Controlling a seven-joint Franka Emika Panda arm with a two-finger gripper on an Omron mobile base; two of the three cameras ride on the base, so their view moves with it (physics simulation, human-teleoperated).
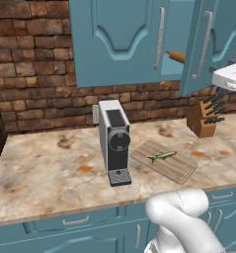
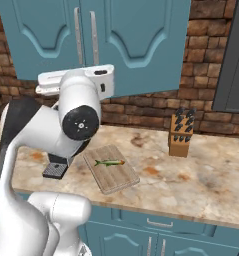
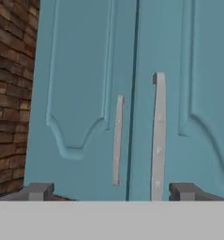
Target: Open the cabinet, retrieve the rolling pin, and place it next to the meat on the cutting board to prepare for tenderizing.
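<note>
Jaws stood open before the cabinet, its upright right handle just ahead between them.

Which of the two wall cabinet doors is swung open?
The right-hand door of the cabinet stands ajar, angled out from the front, exposing the rolling pin inside; the left door sits flush shut.
</note>
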